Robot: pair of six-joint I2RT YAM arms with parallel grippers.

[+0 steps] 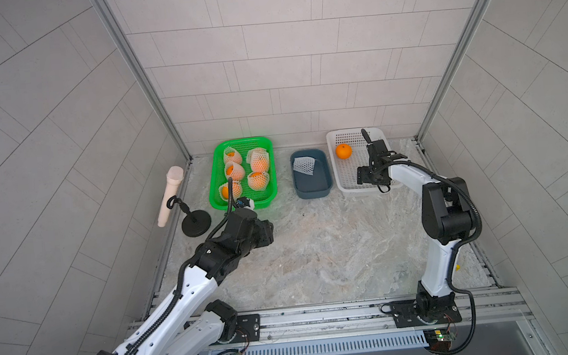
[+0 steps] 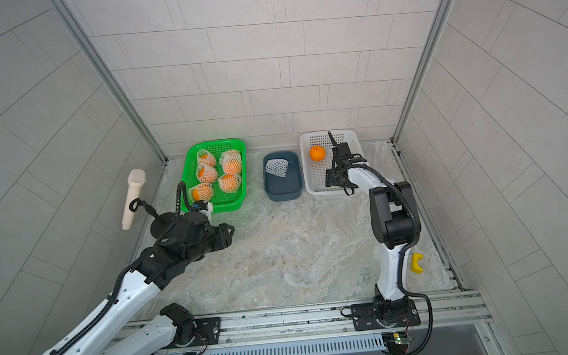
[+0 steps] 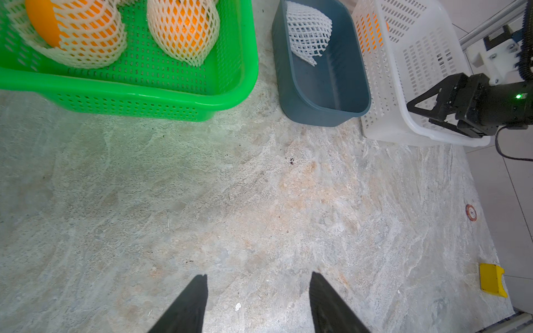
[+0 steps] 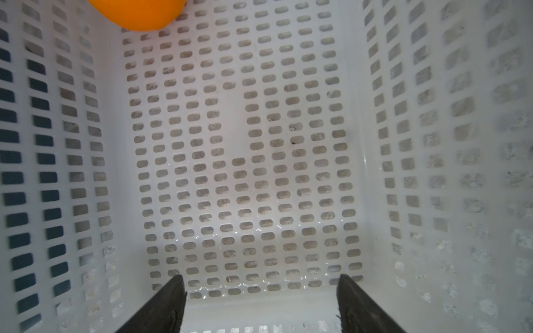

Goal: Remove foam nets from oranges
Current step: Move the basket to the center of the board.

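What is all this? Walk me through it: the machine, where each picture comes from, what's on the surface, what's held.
Two robot arms stand at a table, each ending in a two-finger gripper. Two pictures look down from overhead; two come from wrist cameras. A green basket holds five oranges in white foam nets. A blue tub holds one loose net. A white basket holds one bare orange. The left gripper hangs open over bare table; the right gripper is open over the white basket. Neither holds anything.

Glossy perforated white plastic basket [image 4: 230,121], soft foam net [image 3: 308,31], matt smooth blue tub [image 3: 326,95], mottled stone-look tabletop [image 3: 230,201].
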